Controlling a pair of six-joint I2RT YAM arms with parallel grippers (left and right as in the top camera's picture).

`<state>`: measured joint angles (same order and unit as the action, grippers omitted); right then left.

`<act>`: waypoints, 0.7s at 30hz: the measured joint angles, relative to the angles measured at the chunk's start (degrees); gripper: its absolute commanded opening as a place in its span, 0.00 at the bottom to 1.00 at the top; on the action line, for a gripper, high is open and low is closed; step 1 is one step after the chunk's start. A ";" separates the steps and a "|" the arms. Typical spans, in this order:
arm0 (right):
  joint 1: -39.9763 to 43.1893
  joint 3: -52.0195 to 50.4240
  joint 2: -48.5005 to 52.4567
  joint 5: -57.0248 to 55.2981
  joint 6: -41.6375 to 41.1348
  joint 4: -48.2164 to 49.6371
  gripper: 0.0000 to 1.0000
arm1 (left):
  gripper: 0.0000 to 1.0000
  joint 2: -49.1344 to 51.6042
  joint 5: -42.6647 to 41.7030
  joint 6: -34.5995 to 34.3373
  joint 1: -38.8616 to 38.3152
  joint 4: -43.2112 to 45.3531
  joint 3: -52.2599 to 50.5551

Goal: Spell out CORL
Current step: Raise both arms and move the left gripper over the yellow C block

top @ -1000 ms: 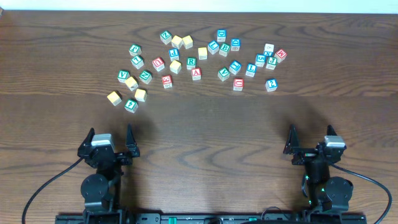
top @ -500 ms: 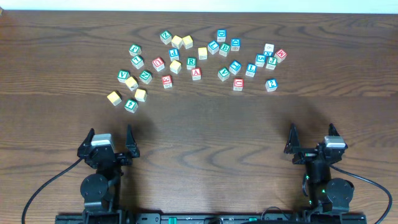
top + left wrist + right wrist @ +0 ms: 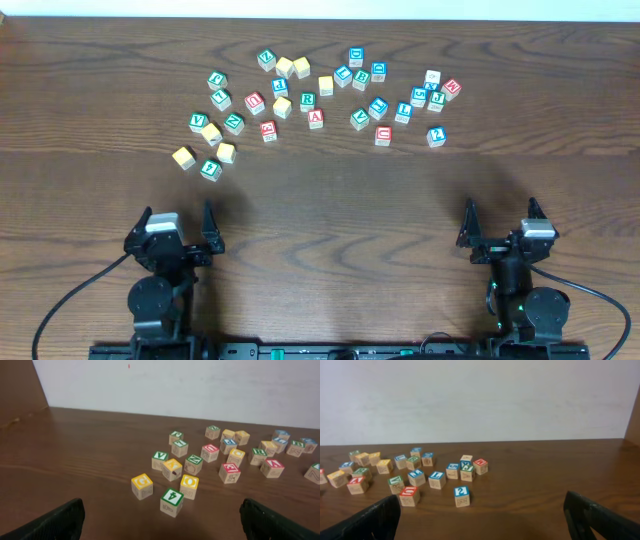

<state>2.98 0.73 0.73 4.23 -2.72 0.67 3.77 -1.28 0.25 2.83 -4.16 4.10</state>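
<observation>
Several wooden letter blocks lie scattered on the far half of the brown table point(image 3: 330, 210). A yellow O block point(image 3: 226, 152) point(image 3: 189, 485), a yellow G block point(image 3: 183, 157) point(image 3: 142, 485) and a green 4 block point(image 3: 210, 169) point(image 3: 171, 501) are nearest my left gripper. A red block point(image 3: 383, 135) point(image 3: 408, 495) and a blue 2 block point(image 3: 436, 136) point(image 3: 461, 495) are nearest my right gripper. Most other letters are too small to read. My left gripper point(image 3: 177, 215) point(image 3: 161, 527) and right gripper point(image 3: 501, 212) point(image 3: 482, 522) are open, empty and at the near edge, well short of the blocks.
A white wall point(image 3: 480, 400) stands behind the table's far edge. Bare table lies between the grippers and the blocks.
</observation>
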 measured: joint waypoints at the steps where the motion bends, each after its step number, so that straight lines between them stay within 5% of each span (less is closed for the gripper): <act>1: 0.00 0.20 0.00 0.11 0.02 -0.02 0.99 | 0.98 1.27 0.00 -0.02 0.00 0.00 0.79; 12: 0.00 4.96 1.31 2.21 0.02 -1.20 0.99 | 0.98 22.71 0.13 -0.24 0.00 -1.16 16.98; 21: 0.00 17.97 15.04 2.97 0.02 -7.80 0.99 | 0.98 40.19 -0.04 -0.26 0.00 -12.39 36.22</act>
<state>2.98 18.70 15.77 7.20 -2.70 -7.14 43.97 -1.32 -0.01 2.83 -16.56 40.32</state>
